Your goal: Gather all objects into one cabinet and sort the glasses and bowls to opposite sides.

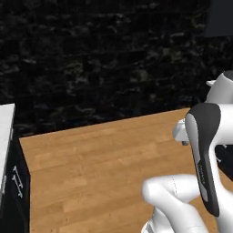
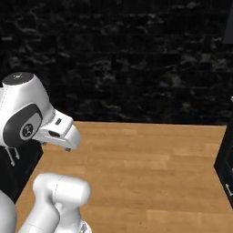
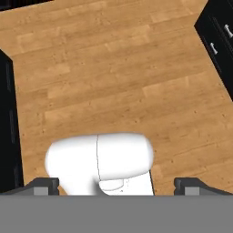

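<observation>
In the hand view my gripper (image 3: 117,185) is open, its two dark fingertips (image 3: 45,184) standing far apart with nothing between them. It looks down on the bare wooden floor (image 3: 113,68). My white arm is folded up close over the base, with the hand (image 2: 59,131) held level above the floor. The objects, the cabinet, the glasses and the bowls are out of view.
A black stone wall (image 1: 100,59) closes the far side of the floor. Black drawers with short silver handles (image 1: 16,182) stand under a white counter edge (image 1: 5,132) at the left. More black drawers (image 2: 225,159) are at the right. A dark grey panel corner (image 1: 220,18) hangs high at the right.
</observation>
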Available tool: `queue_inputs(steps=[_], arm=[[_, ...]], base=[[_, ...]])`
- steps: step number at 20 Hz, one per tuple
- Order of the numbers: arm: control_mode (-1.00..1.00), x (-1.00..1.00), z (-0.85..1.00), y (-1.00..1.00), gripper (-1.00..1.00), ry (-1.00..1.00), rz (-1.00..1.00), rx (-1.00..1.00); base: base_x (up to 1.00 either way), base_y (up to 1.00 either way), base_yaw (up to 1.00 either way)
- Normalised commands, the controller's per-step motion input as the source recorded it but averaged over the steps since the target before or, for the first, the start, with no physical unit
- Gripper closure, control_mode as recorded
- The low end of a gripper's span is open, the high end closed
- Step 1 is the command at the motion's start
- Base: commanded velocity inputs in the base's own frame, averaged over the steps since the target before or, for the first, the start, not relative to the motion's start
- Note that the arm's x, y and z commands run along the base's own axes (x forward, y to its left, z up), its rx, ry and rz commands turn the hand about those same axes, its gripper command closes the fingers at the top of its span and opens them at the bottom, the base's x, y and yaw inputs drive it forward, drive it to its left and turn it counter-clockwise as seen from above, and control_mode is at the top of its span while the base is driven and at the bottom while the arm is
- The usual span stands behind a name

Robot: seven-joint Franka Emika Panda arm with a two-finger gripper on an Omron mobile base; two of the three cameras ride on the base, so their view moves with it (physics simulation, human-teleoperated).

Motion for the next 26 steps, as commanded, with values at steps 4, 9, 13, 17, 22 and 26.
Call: queue_inputs(steps=[4,9,13,17,22,26], arm=[[1.00,0.00,0.00,0.00,-1.00,0.00,0.00,0.00],[1.00,0.00,0.00,0.00,-1.00,0.00,0.00,0.00],[1.00,0.00,0.00,0.00,-1.00,0.00,0.00,0.00],[1.00,0.00,0.00,0.00,-1.00,0.00,0.00,0.00],[1.00,0.00,0.00,0.00,-1.00,0.00,0.00,0.00],[1.00,0.00,0.00,0.00,-1.00,0.00,0.00,0.00]], base=[[1.00,0.00,-0.18],[0.99,0.00,-0.36],[0.75,0.00,-0.59],[0.72,0.00,-0.61],[0.74,0.00,-0.61],[0.73,0.00,-0.58]])
